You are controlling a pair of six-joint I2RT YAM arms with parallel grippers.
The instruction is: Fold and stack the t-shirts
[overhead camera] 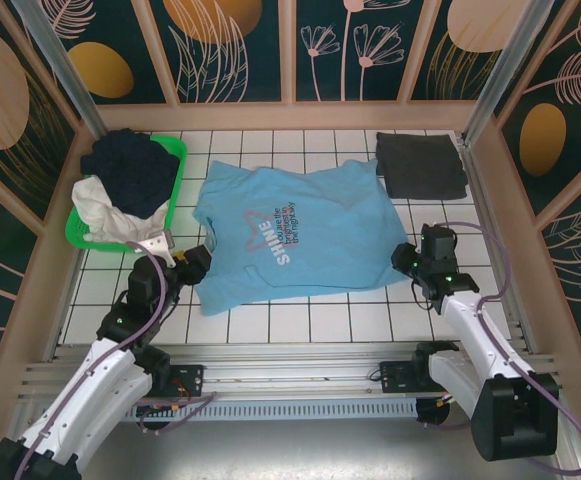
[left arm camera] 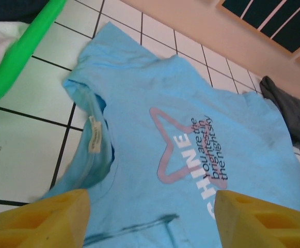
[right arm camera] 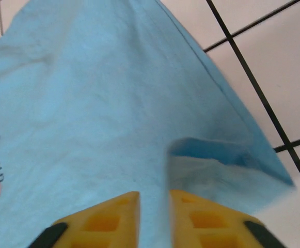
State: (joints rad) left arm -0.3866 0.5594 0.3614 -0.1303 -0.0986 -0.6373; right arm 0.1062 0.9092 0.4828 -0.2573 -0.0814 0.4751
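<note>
Well, both claws are down at the light blue t-shirt [overhead camera: 300, 235], and the worry starts on the edge farthest from the green basket [overhead camera: 177, 185]. Over there a corner of hem [right arm camera: 211, 155] is flipped back on itself, just beside the right gripper [right arm camera: 155, 199]. Its jaws are parted only a crack, with nothing visibly pinched between them. Close here and it may catch that loose flap alone, or a doubled layer, and I'd expect the fold line to come out crooked.

On the basket side, the left gripper [left arm camera: 151, 196] stands wide open over the shirt front, the collar [left arm camera: 95, 150] just by one finger, holding nothing. Bite down there and it might take only the top layer, so the tee would balloon instead of lifting flat. It's also working near the basket's near corner, where a white garment [overhead camera: 95, 205] spills over the rim; a swing that way could snag it. And if one claw grips before the other, the shirt could skew across the tiled table [overhead camera: 300, 320].

Now, positions. The blue tee lies spread flat, print up, right beside the basket, collar end nearest it. The left claw sits over that basket-side edge, cloth directly beneath its fingers. The right claw sits over the opposite edge, cloth under it too. The dark grey t-shirt [overhead camera: 420, 165] lies folded beyond the blue one from the basket, just beside its far corner, apart from both claws.
</note>
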